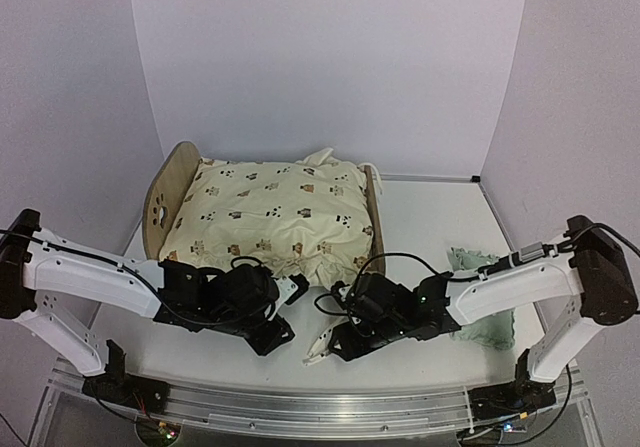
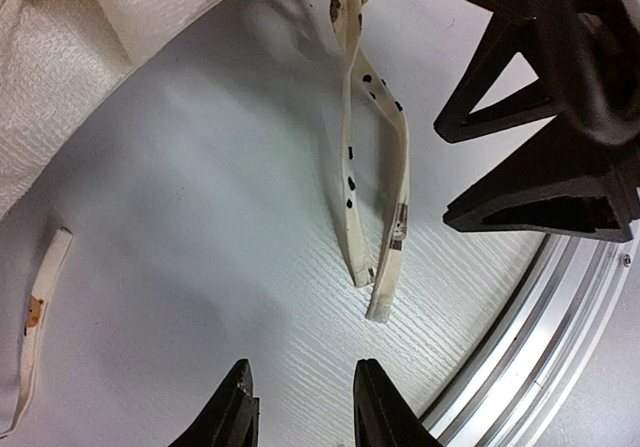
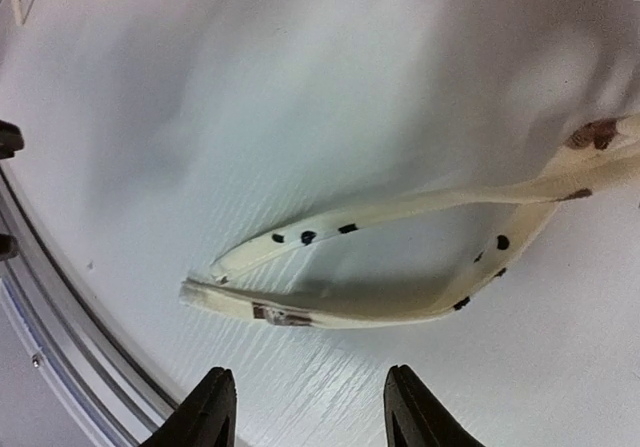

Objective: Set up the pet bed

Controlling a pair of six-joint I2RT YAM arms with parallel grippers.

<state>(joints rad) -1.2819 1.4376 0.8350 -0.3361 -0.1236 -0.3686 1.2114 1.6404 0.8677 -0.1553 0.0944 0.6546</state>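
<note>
Pet bed [image 1: 160,203] overhead only, ties [image 3: 420,205] at wrists

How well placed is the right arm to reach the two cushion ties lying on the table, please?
Probably yes: the right gripper hovers open just short of the ties, with only bare table between. The left gripper is close by and might crowd it.

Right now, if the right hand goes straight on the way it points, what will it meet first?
Probably the cream tie straps lying on the table just ahead of the right hand, though depth is unclear.
</note>
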